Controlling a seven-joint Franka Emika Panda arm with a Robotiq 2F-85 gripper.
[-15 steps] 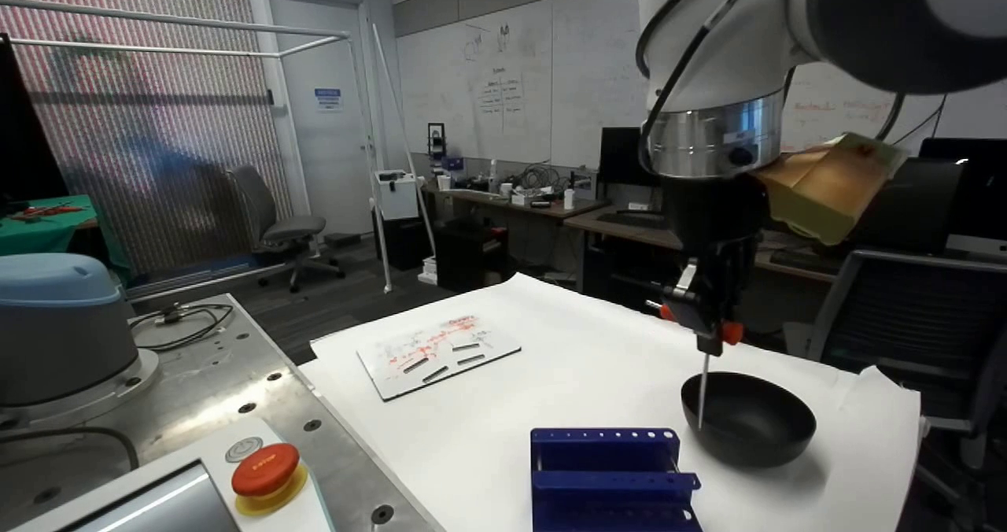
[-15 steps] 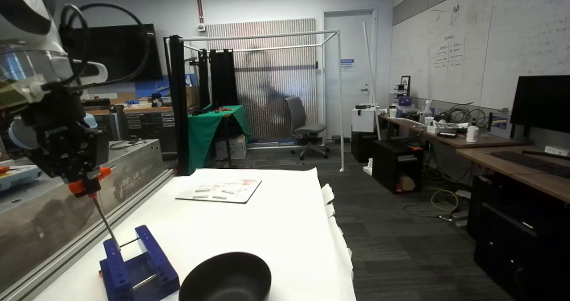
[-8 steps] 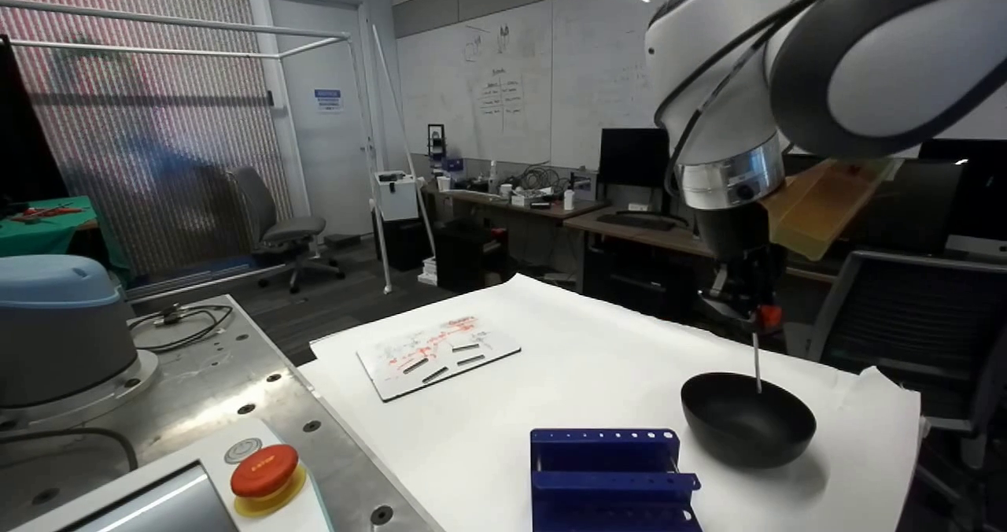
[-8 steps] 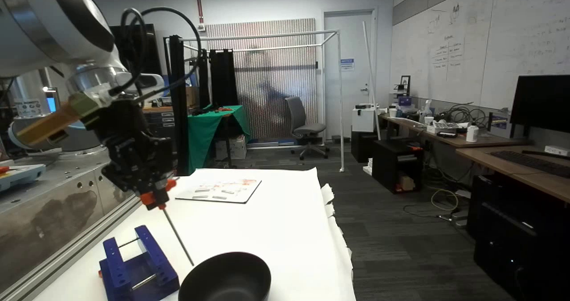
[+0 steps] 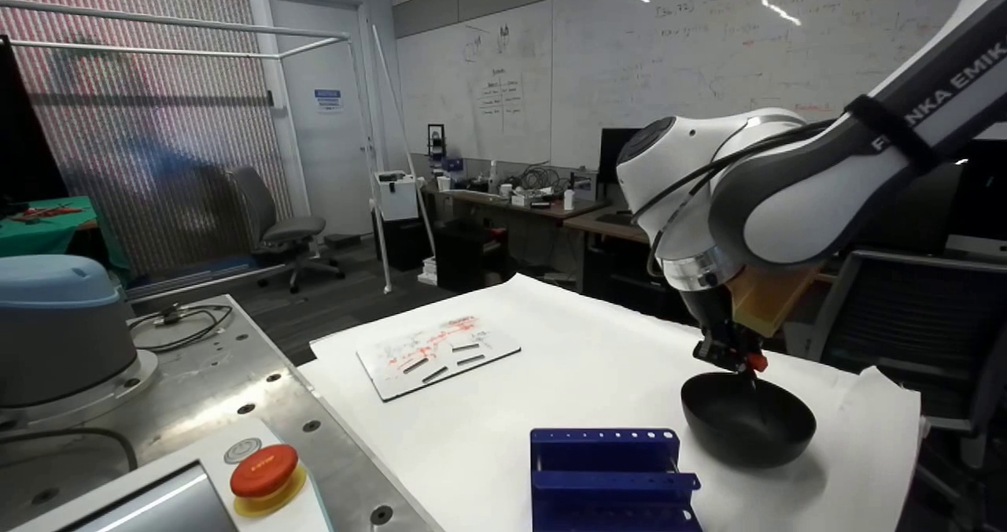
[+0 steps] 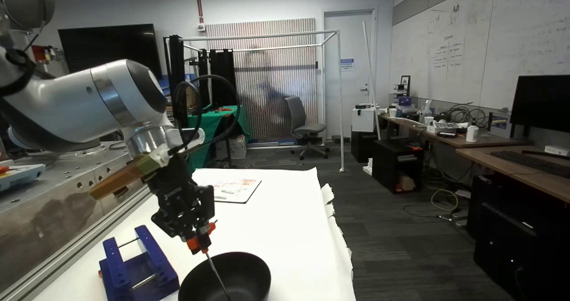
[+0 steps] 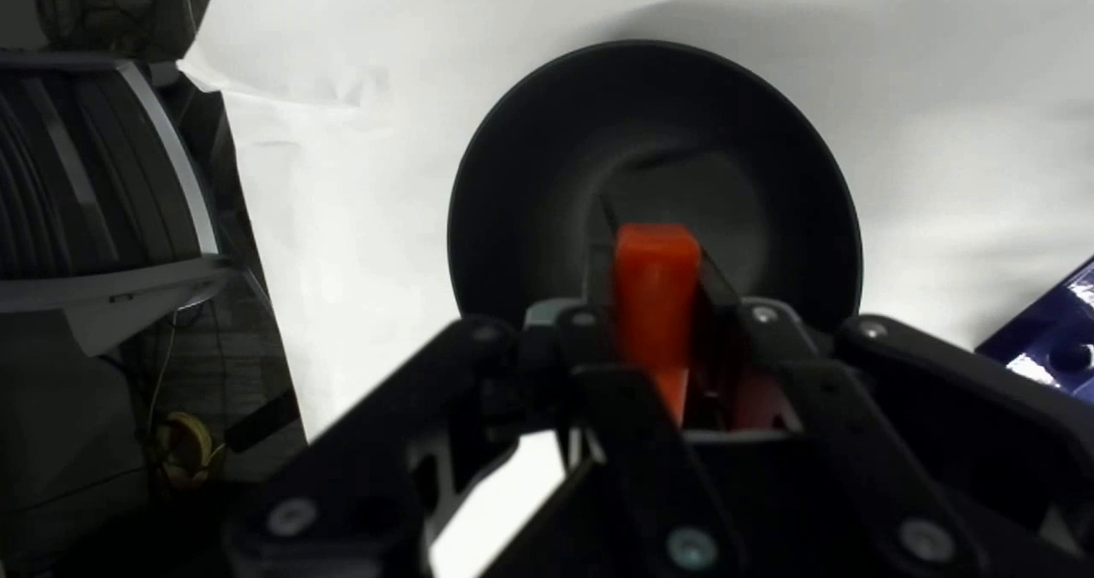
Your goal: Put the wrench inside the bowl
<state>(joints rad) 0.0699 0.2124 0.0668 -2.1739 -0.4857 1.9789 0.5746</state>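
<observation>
The wrench (image 6: 217, 272) is a T-handled tool with an orange handle and a thin metal shaft. My gripper (image 6: 200, 241) is shut on its handle, just above the black bowl (image 6: 254, 265). The shaft points down and slants into the bowl's opening; I cannot tell whether its tip touches the bottom. In an exterior view the wrench's handle (image 5: 757, 361) shows at the far rim of the bowl (image 5: 755, 441), below the gripper (image 5: 739, 363). In the wrist view the orange handle (image 7: 656, 279) sits between the fingers of the gripper (image 7: 658, 304), over the bowl (image 7: 530, 133).
A blue holder (image 5: 614, 481) stands on the white-covered table beside the bowl; its edge shows in the wrist view (image 7: 1055, 339). A small whiteboard (image 5: 437, 359) with dark strips lies farther off. A chair (image 5: 905, 335) stands past the table's edge.
My gripper has carried the wrench from above the blue holder across to the bowl and then lowered it, so the shaft now reaches into the bowl. The bowl and holder have not moved.
</observation>
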